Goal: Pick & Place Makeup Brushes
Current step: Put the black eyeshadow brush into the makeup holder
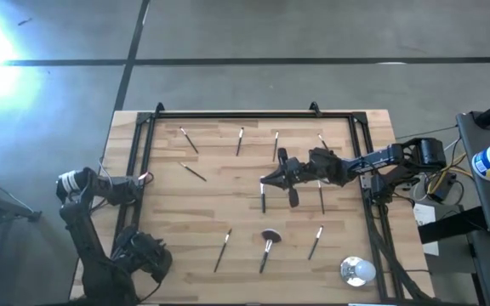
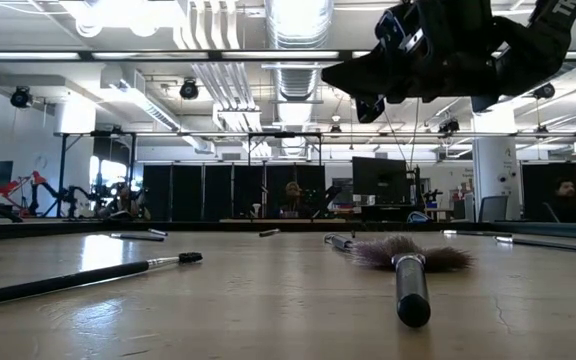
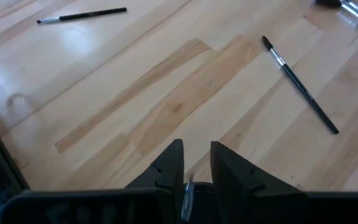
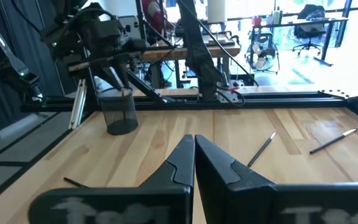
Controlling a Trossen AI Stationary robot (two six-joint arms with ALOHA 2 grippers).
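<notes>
— Working on which step?
— Hovering the right hand [image 1: 266, 181] over mid-bench, fingers pressed together and gripping nothing. Probably lining up on a brush [image 1: 263, 201] lying just below it, toward the front edge.
— Needing what next?
— Spreading the fingers, dropping straight down, straddling the thin handle crosswise, then closing. Risking a slip otherwise, the handle being so slim and flat on the wood.
— And the left hand [image 3: 196, 146]?
— Waiting near the front left corner, fingers standing a little apart, gripping nothing at the tips.
— Other brushes [image 1: 223, 250]?
— Lying scattered: several along the back edge, others mid-bench, three nearer the front edge, including the fluffy one [image 2: 408, 265].
— Anything sitting in a container?
— Seeing a mesh cup [image 4: 120, 115] by the left edge, under the left arm. Not managing to tell its contents. With so many lying loose, looking like most of the job waiting to be done.
</notes>
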